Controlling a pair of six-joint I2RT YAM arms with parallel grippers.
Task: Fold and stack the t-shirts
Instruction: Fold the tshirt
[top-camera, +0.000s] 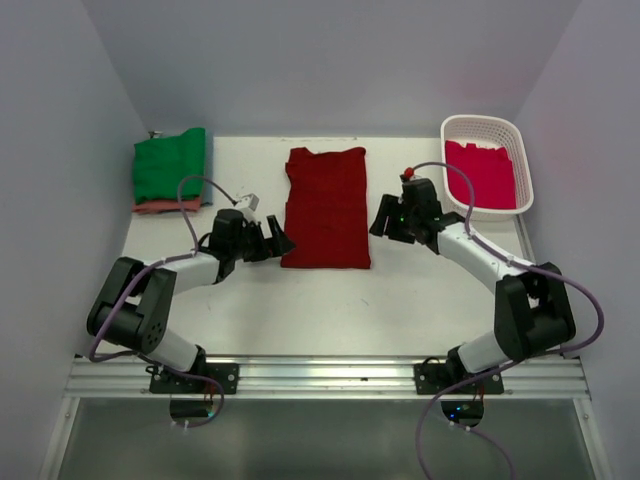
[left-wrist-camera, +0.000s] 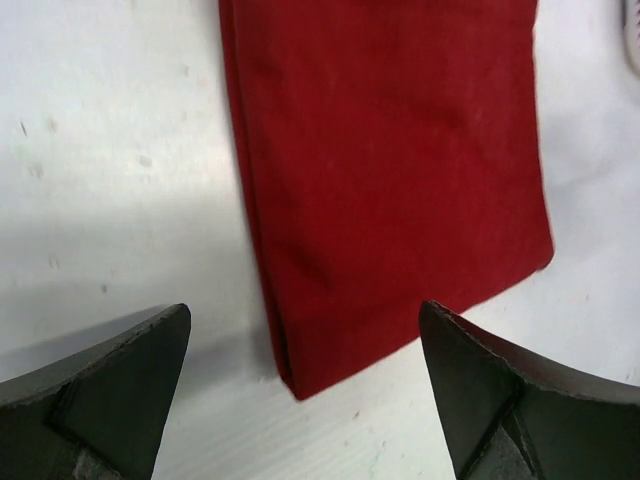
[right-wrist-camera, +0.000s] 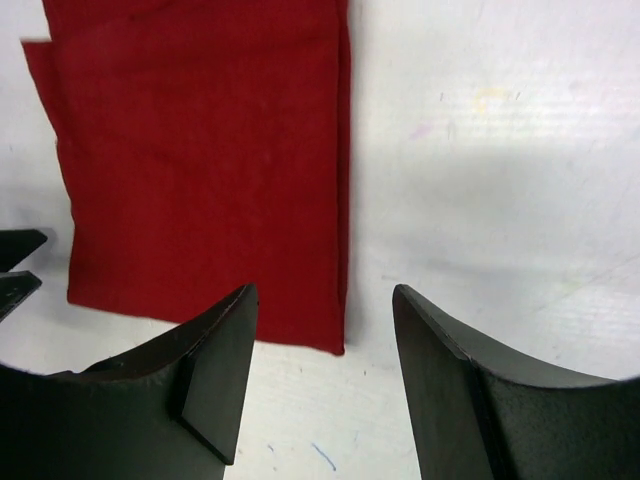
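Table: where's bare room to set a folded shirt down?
Widest bare patch: near strip between the red shirt hem and the arm bases. Smaller one at the back between the green stack and red shirt. Crowded: both shirt flanks, where left gripper and right gripper sit; basket takes far right corner.

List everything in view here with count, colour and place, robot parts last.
dark red t-shirt: 1, dark red, folded narrow, table centre
green t-shirt: 1, green, folded, top of far-left stack
salmon-pink t-shirt: 1, salmon-pink, under the green one
bluish t-shirt: 1, bluish, sliver at that stack's right edge
basket: 1, white lattice, far-right corner
crimson-pink t-shirt: 1, crimson-pink, inside the basket
table: 1, white, under everything
left gripper: 1, black, open, empty, left of the dark red t-shirt
right gripper: 1, black, open, empty, right of it
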